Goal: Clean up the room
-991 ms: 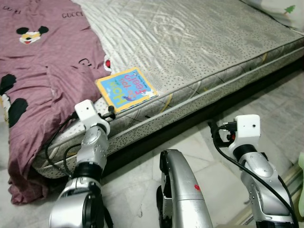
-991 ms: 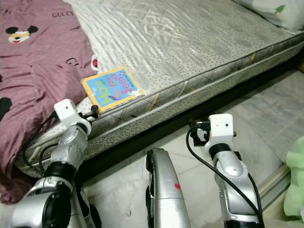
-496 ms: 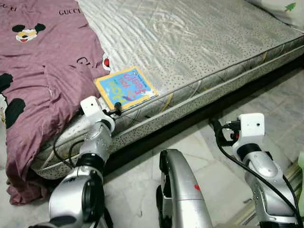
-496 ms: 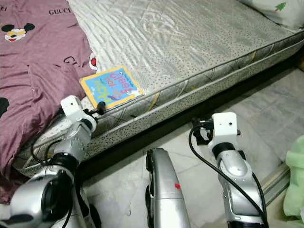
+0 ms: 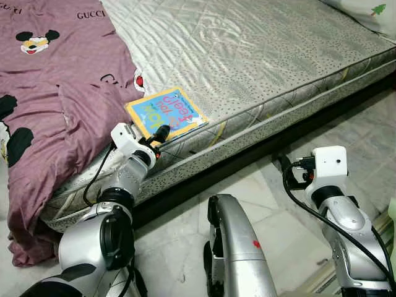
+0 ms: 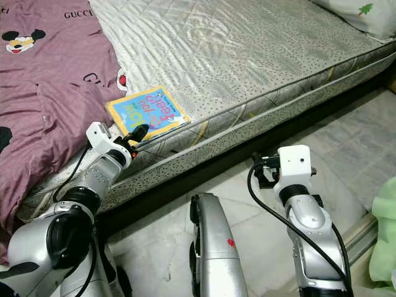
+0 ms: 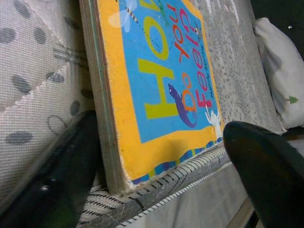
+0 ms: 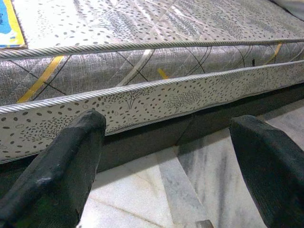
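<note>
A children's board book [image 5: 166,116] with a yellow border and blue cover lies flat near the mattress [image 5: 266,55] edge, next to a maroon blanket [image 5: 55,93]. My left gripper [image 5: 161,132] is open at the book's near edge. In the left wrist view the book [image 7: 161,85] lies between the two black fingers [image 7: 47,180], one resting on the mattress beside the book's side. My right gripper [image 8: 166,166] is open and holds nothing. It hangs low over the marble floor, facing the mattress side [image 8: 142,99].
The blanket with cartoon mouse prints covers the bed's left part and drapes over its corner. A white pillow [image 5: 371,9] lies at the far right of the bed. Something pale green [image 6: 387,229] stands at the right edge. Marble floor [image 5: 185,229] lies before the bed.
My left gripper has moved forward and up from the mattress side to the book's near edge. The right arm has barely moved. The camera has shifted slightly.
</note>
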You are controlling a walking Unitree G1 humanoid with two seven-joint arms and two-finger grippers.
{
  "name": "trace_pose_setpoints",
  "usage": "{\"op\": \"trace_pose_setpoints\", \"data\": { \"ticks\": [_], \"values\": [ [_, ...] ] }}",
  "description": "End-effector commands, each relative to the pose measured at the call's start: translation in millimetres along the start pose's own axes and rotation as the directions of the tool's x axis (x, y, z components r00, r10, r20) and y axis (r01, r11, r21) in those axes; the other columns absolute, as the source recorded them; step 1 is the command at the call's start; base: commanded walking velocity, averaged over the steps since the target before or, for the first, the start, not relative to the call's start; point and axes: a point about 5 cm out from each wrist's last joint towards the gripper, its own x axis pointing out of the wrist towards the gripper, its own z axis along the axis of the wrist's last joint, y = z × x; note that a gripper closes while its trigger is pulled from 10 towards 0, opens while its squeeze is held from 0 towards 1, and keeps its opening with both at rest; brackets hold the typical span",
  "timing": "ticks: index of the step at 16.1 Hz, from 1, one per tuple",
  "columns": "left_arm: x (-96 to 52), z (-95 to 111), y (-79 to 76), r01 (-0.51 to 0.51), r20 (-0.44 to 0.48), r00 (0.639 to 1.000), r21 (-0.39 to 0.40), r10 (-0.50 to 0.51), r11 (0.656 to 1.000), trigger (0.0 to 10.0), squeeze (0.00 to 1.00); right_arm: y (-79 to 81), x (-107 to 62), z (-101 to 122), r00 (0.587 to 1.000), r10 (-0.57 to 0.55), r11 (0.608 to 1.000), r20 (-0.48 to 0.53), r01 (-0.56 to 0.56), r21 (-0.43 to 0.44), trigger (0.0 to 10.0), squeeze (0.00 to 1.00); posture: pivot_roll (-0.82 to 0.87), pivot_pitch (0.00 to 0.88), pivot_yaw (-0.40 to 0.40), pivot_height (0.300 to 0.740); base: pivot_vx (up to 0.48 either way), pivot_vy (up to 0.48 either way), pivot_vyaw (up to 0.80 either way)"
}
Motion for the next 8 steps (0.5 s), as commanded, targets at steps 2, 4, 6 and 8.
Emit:
{"op": "trace_pose_setpoints", "data": {
  "ticks": [2,4,6,8],
  "values": [
    [0.2,-11.2,-1.6,0.02,-0.049,0.999,-0.053,-0.022,0.998,0.0,0.0,-4.7,-1.2,5.5,1.0,-0.011,1.0,0.021,0.012,-0.019,10.0,0.0,-0.35,0.153,-0.071,0.478,0.0,0.0,0.0],
    [-1.0,-12.4,1.0,0.023,-0.049,0.998,-0.078,-0.027,0.997,0.0,0.0,-4.7,-0.8,7.2,1.0,-0.011,1.0,0.028,0.012,-0.027,10.0,0.0,-0.35,0.152,-0.075,0.478,0.0,0.0,0.0],
    [-1.9,-13.0,2.9,0.027,-0.046,0.998,-0.089,-0.031,0.996,0.0,0.0,-4.7,0.2,7.3,1.0,-0.008,0.999,0.03,0.009,-0.031,10.0,0.0,-0.34,0.149,-0.077,0.478,0.0,0.0,0.0],
    [-2.3,-13.2,3.8,0.027,-0.045,0.998,-0.092,-0.031,0.995,0.0,0.0,-4.2,2.1,7.9,0.999,-0.007,0.999,0.033,0.008,-0.032,10.0,0.0,-0.34,0.146,-0.076,0.478,0.0,0.0,0.0]
  ]
}}
